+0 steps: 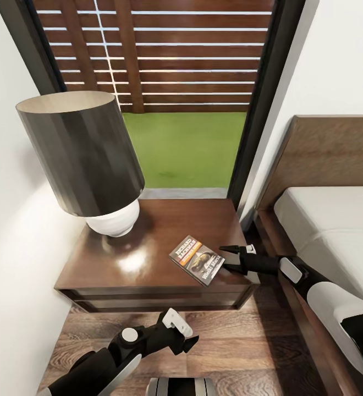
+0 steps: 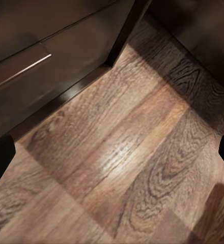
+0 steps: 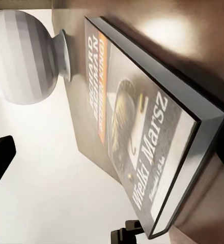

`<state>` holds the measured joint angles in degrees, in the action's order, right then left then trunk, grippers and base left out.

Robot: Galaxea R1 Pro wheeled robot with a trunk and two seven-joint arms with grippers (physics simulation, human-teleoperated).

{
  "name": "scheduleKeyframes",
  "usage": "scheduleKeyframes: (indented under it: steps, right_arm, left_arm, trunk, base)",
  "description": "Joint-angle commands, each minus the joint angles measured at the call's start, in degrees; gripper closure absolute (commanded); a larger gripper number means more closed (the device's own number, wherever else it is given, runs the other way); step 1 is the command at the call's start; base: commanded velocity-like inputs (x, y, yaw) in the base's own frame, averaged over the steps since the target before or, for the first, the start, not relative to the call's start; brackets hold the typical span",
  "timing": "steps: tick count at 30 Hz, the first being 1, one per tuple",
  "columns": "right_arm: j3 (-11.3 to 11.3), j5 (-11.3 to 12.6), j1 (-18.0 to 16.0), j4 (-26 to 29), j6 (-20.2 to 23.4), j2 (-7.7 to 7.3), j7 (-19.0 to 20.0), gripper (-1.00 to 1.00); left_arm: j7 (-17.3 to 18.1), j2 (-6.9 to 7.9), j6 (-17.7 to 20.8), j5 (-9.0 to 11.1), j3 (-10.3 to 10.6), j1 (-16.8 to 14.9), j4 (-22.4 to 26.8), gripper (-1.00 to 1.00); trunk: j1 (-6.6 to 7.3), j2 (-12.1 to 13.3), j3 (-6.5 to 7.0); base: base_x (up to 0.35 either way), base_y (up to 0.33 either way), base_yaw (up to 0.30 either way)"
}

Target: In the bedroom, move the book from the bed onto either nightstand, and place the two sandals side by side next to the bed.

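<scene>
Right pincer [image 1: 229,258], jaws apart, reaches level from 3 o'clock beside the book [image 1: 197,259] lying on the nightstand [image 1: 148,275]; left pincer [image 1: 184,335], apart, points at the floor [image 2: 132,162].

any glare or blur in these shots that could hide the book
Head view: a bright glare patch on the nightstand top beside the lamp, clear of the book, which reads sharply. Right wrist view: glare washes the tabletop pale, cover lettering still legible. Left wrist view: soft sheen on the floor.
</scene>
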<state>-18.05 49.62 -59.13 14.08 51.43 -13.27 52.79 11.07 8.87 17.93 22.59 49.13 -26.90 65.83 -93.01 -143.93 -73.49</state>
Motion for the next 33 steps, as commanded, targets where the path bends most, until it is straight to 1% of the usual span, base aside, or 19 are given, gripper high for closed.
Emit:
scheduleKeyframes:
  steps: [1,15,22,28,30,32,33]
  right_arm:
    - [-0.14,-0.32,0.00,-0.02,-0.19,-0.01,-0.05,-1.00]
    - [-0.14,-0.32,0.02,-0.02,-0.36,-0.01,-0.14,-1.00]
    - [-0.06,-0.32,-0.01,-0.02,-1.37,-0.01,-0.14,-1.00]
    - [0.04,-0.25,0.01,0.07,-4.35,-0.01,-3.01,-1.00]
    - [0.89,-0.24,0.01,0.17,-5.70,-0.01,-3.98,-1.00]
    - [2.45,-0.27,0.02,0.21,-6.40,-0.01,-4.39,-1.00]
    - [3.68,-0.32,0.02,0.24,-6.70,-0.01,-4.73,-1.00]
  left_arm:
    - [0.00,0.00,0.00,0.00,0.00,0.00,0.00,-1.00]
    - [-0.01,0.10,-0.07,0.12,0.00,0.00,0.00,-1.00]
    - [-0.07,0.04,-0.02,0.18,0.00,0.00,-0.18,-1.00]
    - [-0.02,-0.08,0.00,0.09,0.00,0.00,-0.58,-1.00]
    - [-0.01,-0.08,0.00,0.04,0.00,0.00,-0.65,-1.00]
    - [0.00,-0.08,0.00,0.02,0.00,0.00,-0.67,-1.00]
    - [0.00,-0.08,0.00,0.01,0.00,0.00,-0.68,-1.00]
  trunk:
    - [0.00,0.00,0.00]
    - [0.00,0.00,0.00]
    - [0.18,0.09,1.55]
    - [0.33,0.17,2.88]
    - [0.39,0.20,3.32]
    - [0.44,0.23,3.76]
    - [0.46,0.24,3.99]
  base:
    - [0.000,0.000,0.000]
    - [-0.033,0.000,0.000]
    - [-0.002,0.000,0.000]
    - [0.000,0.000,0.000]
    - [0.000,0.000,0.000]
    - [0.000,0.000,0.000]
    - [0.000,0.000,0.000]
